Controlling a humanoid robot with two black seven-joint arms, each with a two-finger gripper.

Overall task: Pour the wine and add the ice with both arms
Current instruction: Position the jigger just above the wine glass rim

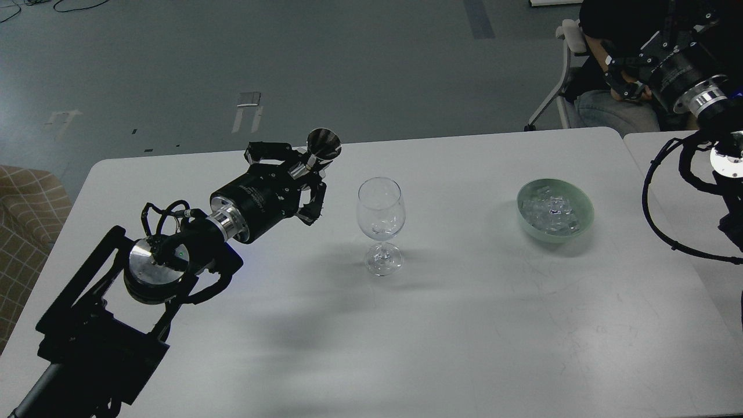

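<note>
An empty clear wine glass [380, 215] stands on the white table [464, 325], near its middle. My left gripper [303, 169] is left of the glass, above the table, shut on the silver stem of a small dark cone-shaped cup [323, 145] whose mouth faces up and back. A pale green bowl [585, 223] right of the glass holds the ice [548, 212], a heap of small clear cubes. My right gripper [620, 75] is raised beyond the table's far right corner, its fingers apart and empty. No wine bottle is in view.
A seated person [609, 104] on a white chair [560, 81] is behind the far right corner, close to my right gripper. A second table [667, 174] adjoins on the right. A checked seat [29, 215] is at the left edge.
</note>
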